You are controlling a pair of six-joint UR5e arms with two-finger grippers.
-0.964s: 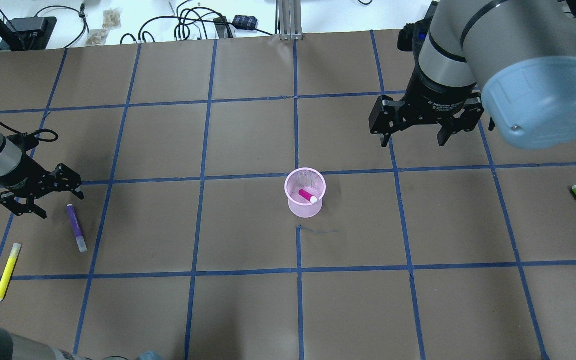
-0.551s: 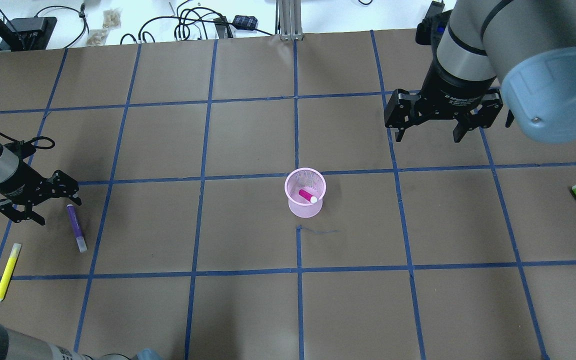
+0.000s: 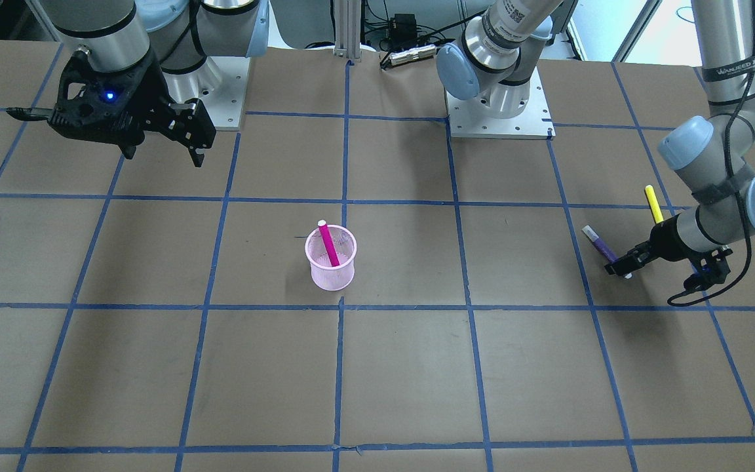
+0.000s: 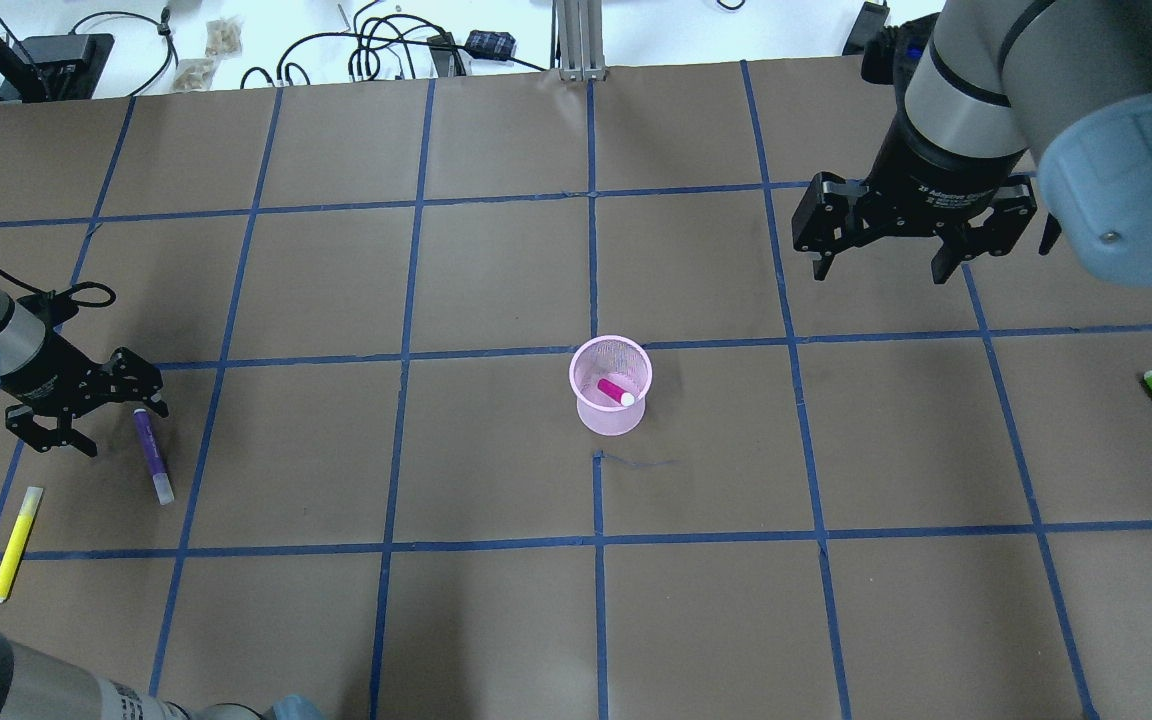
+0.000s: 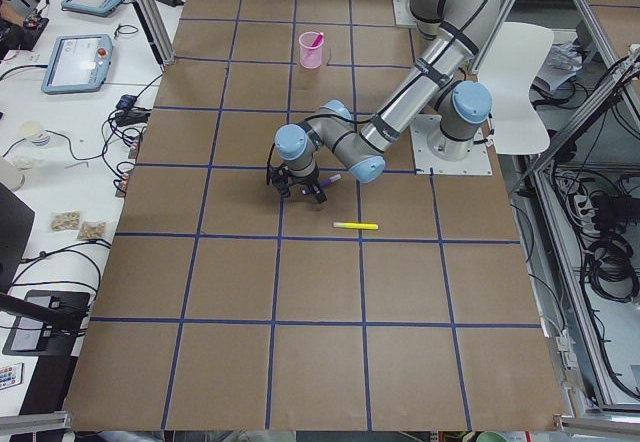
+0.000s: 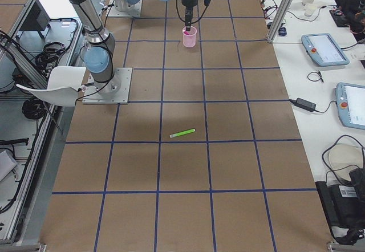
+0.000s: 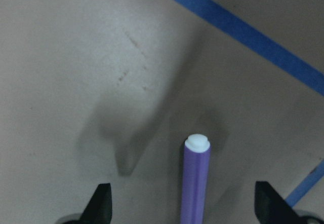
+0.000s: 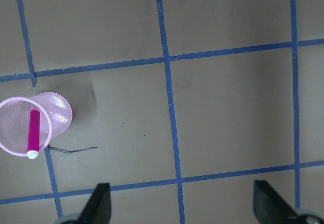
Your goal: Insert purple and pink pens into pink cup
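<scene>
My left hand (image 4: 120,428) hung wide open, low over one end of the purple pen (image 4: 152,452) lying on the counter (image 4: 496,280). Pink pen (image 4: 614,391) already sat in the pink cup (image 4: 608,420). I figured: shift toward mid-barrel, then squeeze so it wouldn't swing.

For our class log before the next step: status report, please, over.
Both open: left gripper low, straddling purple pen; right gripper raised, empty. Pink pen in pink cup; purple pen flat on table. Yellow pen nearby, not touching.
</scene>
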